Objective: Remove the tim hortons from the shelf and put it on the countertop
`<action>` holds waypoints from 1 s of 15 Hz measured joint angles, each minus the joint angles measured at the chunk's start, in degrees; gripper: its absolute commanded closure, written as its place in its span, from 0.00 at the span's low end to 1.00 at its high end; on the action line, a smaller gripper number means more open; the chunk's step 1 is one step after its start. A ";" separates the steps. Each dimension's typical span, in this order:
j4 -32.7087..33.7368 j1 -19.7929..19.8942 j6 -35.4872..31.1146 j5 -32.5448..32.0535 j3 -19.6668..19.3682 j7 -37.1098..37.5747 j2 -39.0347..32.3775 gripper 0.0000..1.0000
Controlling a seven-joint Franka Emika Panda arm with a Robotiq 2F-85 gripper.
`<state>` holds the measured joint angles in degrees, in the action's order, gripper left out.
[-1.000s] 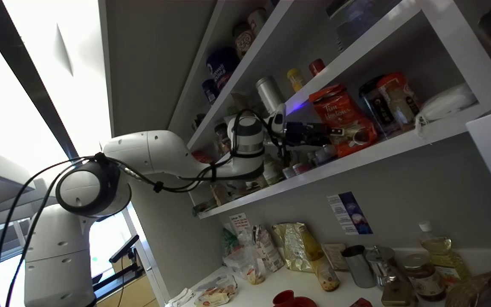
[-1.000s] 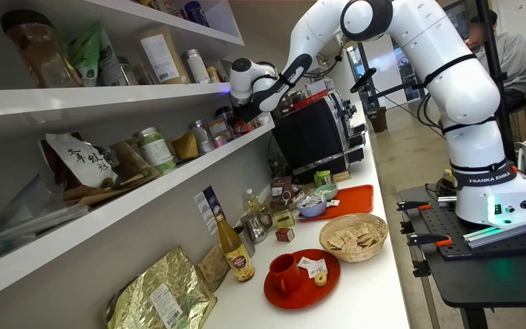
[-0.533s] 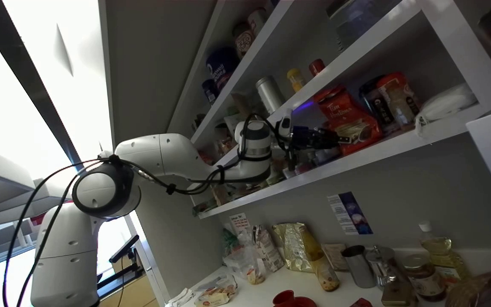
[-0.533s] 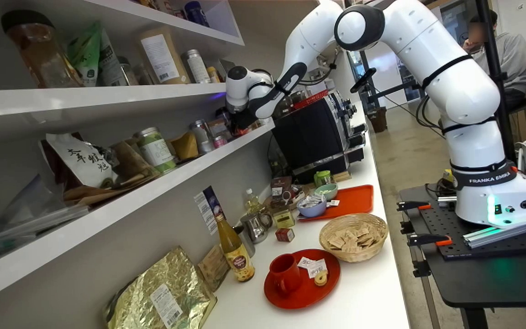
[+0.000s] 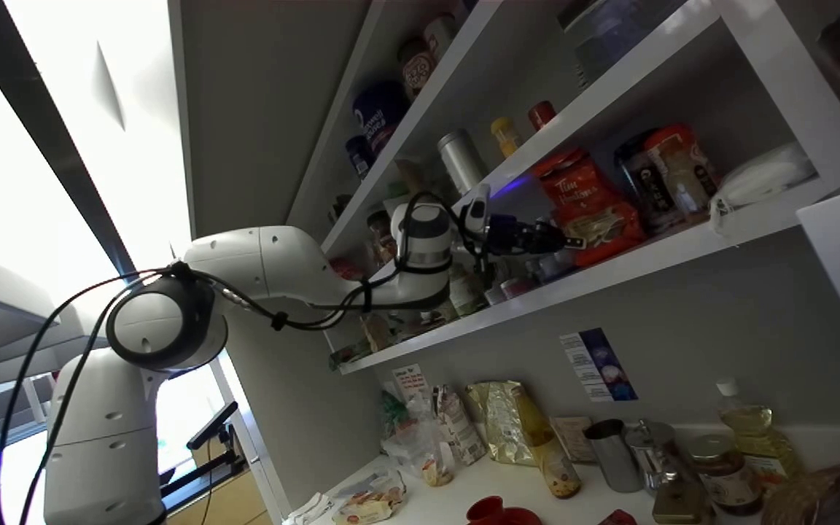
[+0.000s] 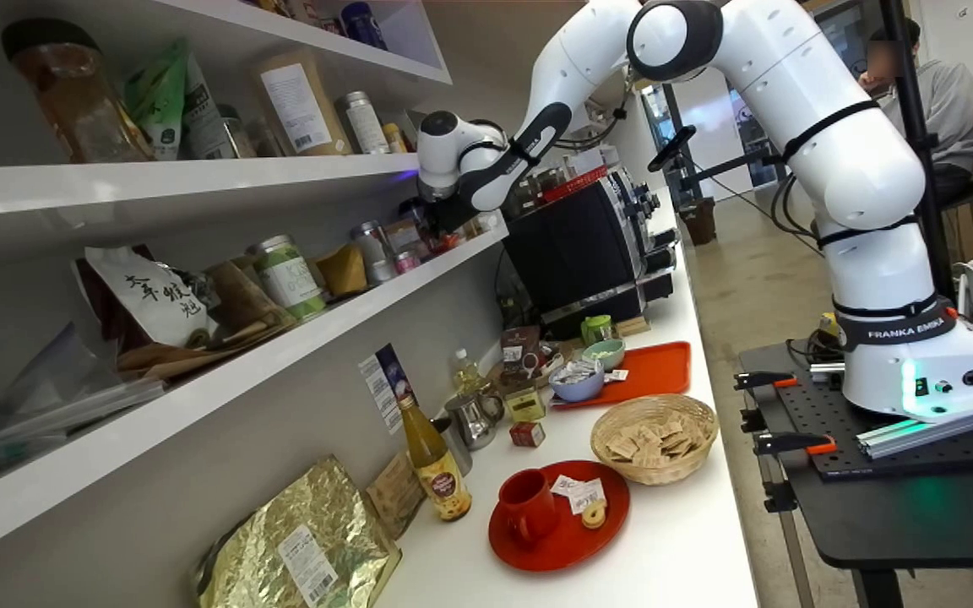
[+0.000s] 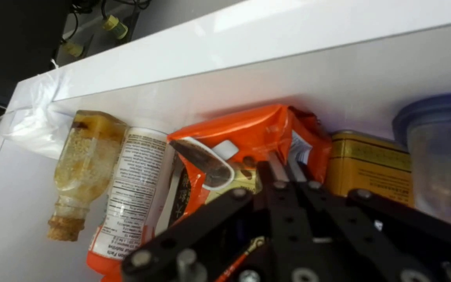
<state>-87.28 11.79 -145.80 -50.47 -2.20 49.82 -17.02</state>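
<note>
My fingers (image 7: 280, 184) are drawn nearly together, narrow gap, pinching a side edge of the Tim Hortons bag (image 7: 249, 135) low down near its base. Bag: red, standing on the shelf (image 7: 225, 51), near the front edge; barcode panel visible from the wrist. Just beside it, one side: yellow tin (image 7: 370, 168), then a clear tub (image 7: 441, 160) with a blue lid. Other side: white bottle (image 7: 133, 184) with a nutrition label, corked glass bottle (image 7: 86, 168), knotted white plastic bag (image 7: 45, 121) at the shelf's end. In an exterior view, a silver canister (image 5: 460, 160) stands on the board above (image 5: 609, 85). Below me, in both exterior views: the tabletop (image 6: 672, 540). On it, red plate (image 6: 554, 553) holding a red mug (image 6: 524, 502), wicker basket (image 6: 660, 473) near the plate; gold foil bag (image 6: 347, 540) and tall yellow bottle (image 6: 423, 431) toward the wall. Farther along, orange tray (image 6: 664, 367), black appliance (image 6: 571, 262). Farthest back: person (image 6: 951, 127), grey top, face blurred.
</note>
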 measured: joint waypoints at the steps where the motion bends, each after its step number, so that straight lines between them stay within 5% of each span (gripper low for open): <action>1: -1.99 -0.02 0.35 0.36 0.52 -0.15 1.67 1.00; 15: -36.56 -5.85 13.18 2.07 1.03 -0.63 32.54 1.00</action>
<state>-123.84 5.94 -132.62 -48.40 -1.18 49.19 15.51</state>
